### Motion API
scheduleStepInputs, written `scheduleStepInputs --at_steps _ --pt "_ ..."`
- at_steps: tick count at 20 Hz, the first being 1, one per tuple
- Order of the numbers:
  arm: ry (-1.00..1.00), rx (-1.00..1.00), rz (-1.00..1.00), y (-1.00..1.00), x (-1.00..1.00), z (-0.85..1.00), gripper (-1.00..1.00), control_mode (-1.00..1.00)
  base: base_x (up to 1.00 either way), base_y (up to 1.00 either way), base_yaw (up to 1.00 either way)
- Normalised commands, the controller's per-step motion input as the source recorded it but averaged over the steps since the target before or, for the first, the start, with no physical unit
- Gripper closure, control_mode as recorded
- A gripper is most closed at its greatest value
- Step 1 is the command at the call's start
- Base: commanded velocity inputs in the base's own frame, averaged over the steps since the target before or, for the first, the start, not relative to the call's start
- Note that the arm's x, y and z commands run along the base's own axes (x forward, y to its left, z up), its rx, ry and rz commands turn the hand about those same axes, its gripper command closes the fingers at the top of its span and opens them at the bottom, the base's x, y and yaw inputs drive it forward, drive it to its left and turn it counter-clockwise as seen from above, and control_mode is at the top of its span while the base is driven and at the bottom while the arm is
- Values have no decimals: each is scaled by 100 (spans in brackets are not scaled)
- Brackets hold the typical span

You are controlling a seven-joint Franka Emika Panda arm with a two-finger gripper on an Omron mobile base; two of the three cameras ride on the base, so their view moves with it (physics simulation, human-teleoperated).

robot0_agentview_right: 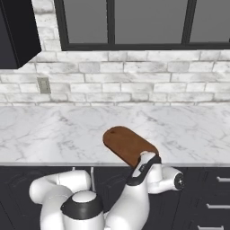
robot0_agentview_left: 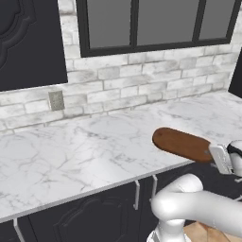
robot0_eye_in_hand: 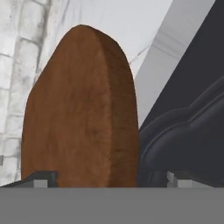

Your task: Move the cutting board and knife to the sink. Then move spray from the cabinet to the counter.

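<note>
Hand view has the pincer [robot0_eye_in_hand: 107,177] closed on the near end of the cutting board [robot0_eye_in_hand: 81,109], which is held up above the table [robot0_agentview_left: 71,151] edge, stiff, probably weighty, best pinched across its thin end.

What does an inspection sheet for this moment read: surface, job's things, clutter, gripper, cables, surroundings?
Surface: white marble counter, front edge above dark lower cabinets.
Job's things: cutting board is held tilted just above the counter's front edge, one end toward the arm.
Clutter: nothing seen.
Gripper: gripper closed on the board's near end, holding it up.
Cables: nothing seen.
Surroundings: brick wall, window, wall outlet, dark upper cabinet.
</note>
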Motion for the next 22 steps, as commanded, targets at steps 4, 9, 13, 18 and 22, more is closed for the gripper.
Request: scheduleStepInputs --at_steps 4,9,13,18,22 --pt "-3 0 0 0 17 -4 -100 -100 0 0 0" --pt "0 0 -1 0 0 0 100 -100 0 0 0" --pt "-3 0 0 0 -7 0 100 -100 0 0 0" --pt "-18 0 0 0 -40 38 100 -100 0 0 0" --pt "-30 1 0 0 -68 96 100 -100 0 0 0"
